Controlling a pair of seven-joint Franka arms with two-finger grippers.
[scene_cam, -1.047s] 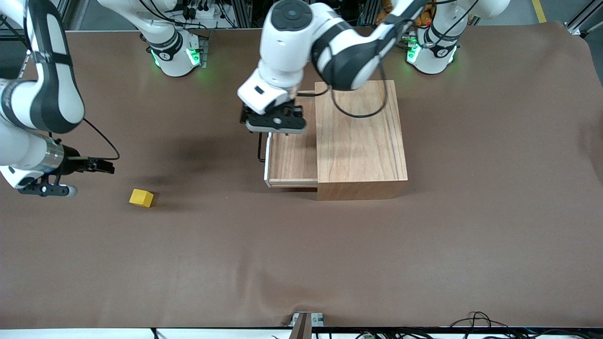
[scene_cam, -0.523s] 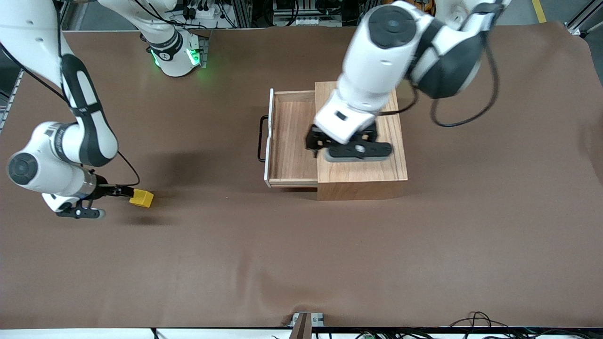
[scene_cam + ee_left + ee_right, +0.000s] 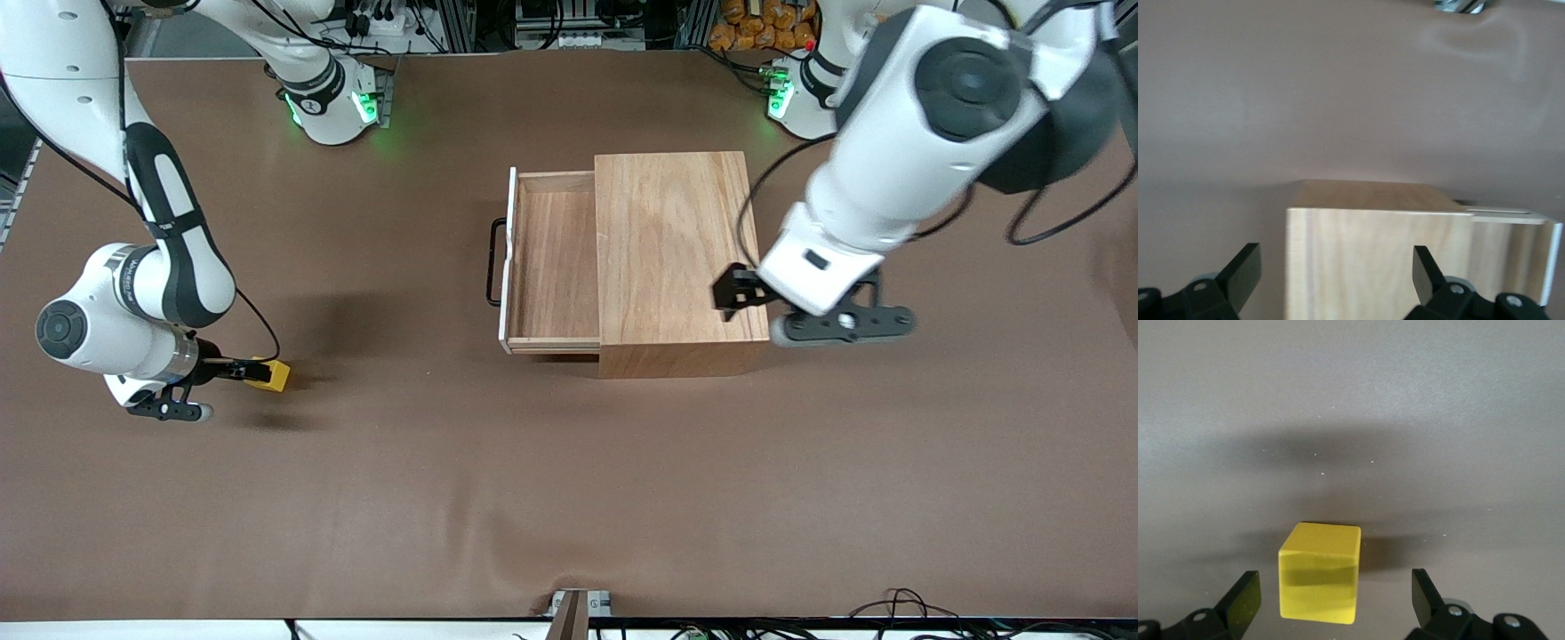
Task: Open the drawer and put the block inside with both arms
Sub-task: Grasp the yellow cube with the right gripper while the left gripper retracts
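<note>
Drawer open, block between the right gripper's spread fingers.

At mid-left of the front view, the right gripper (image 3: 238,372) straddles the block (image 3: 270,376) on the table (not clamped). The left gripper (image 3: 742,295), fingers wide apart and empty, hangs over the wooden box (image 3: 676,249); the drawer (image 3: 551,258) sits pulled out at centre.

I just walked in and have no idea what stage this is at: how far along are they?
The drawer already stands pulled out of the wooden box, with nothing in it. The left gripper, open, hangs by the box's end. In hand: the right gripper is open around the yellow block on the table. Left: gripping, carrying and dropping it in.
</note>
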